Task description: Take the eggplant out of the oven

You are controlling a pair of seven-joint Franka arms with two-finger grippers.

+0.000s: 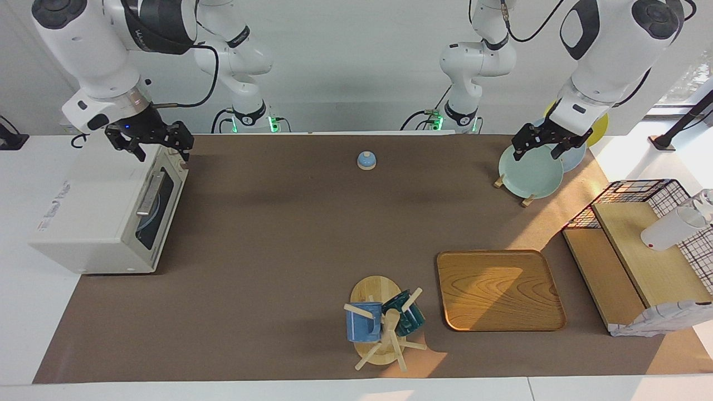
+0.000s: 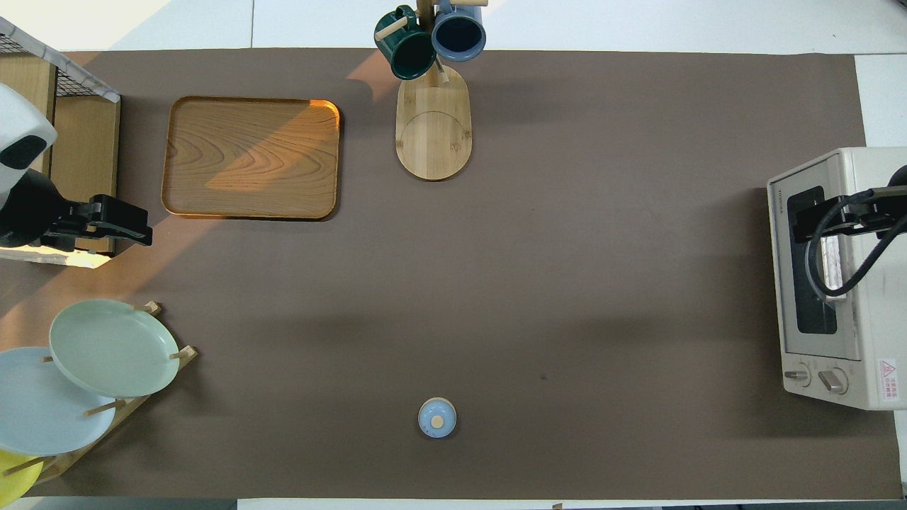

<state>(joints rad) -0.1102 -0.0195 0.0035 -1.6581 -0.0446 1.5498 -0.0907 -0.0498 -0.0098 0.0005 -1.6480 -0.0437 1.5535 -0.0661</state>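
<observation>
Nearest the facing camera stands a wooden mug tree (image 1: 380, 328) on an oval base, carrying a blue mug (image 1: 363, 322) and a dark green mug (image 1: 405, 313). Beside it, toward the left arm's end of the table, lies a rounded square wooden tray (image 1: 499, 289) on the brown table mat (image 1: 278, 239). A black wire basket with wooden shelves (image 1: 635, 245) sits at the left arm's end.

Nearer to the robots, a wooden plate rack (image 1: 526, 199) holds a pale green plate (image 1: 529, 172), a light blue plate (image 2: 35, 404) and a yellow one. A small blue knobbed lid (image 1: 366, 160) rests on the mat between the two arm bases.

At the right arm's end sits the boxy white toaster oven (image 1: 100, 217), its dark glass door shut. The eggplant cannot be seen in either view; only a bluish curve shows dimly through the glass.

Over the oven's door side hangs the right gripper (image 1: 161, 146), fingers spread apart and holding nothing. Above the gap between the plates and the basket hangs the left gripper (image 1: 543, 146), fingers likewise apart and empty.
</observation>
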